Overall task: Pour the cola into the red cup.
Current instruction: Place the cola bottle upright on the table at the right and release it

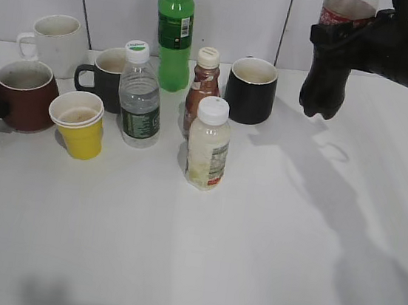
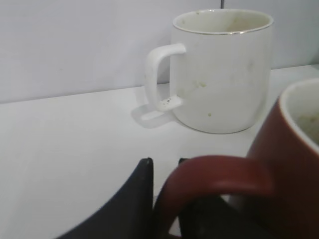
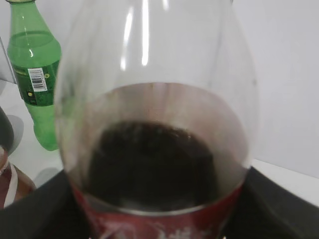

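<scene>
cola (image 1: 329,78) lifted well above the worktop (image 1: 250,262) at the upper right of the exterior view, upright, dark lower body hanging free below the right claw (image 1: 345,32). clamped around its red label band by that claw, black arm reaching in from the right edge. in the right wrist view only the clear shoulder of the bottle (image 3: 154,99) just in front of the lens, dark liquid level a little above the red label, black claw parts on both sides at the bottom.

red cup (image 1: 23,93) standing on the worktop at the far left, well apart from the cola, mouth up, pale inside. left claw (image 2: 164,199) at its handle (image 2: 214,174): one dark finger (image 2: 132,199) outside the red loop, the other dark part behind the loop; clenched on it or only placed around it, cannot tell.

yellow paper cup (image 1: 79,124) just beside the red cup on its right. white mug (image 1: 56,43) behind the red cup, near the wall. further right a water bottle (image 1: 140,100), a green bottle (image 1: 174,33), a small brown bottle (image 1: 203,89), a white-capped bottle (image 1: 208,146) and a black mug (image 1: 251,90).
</scene>
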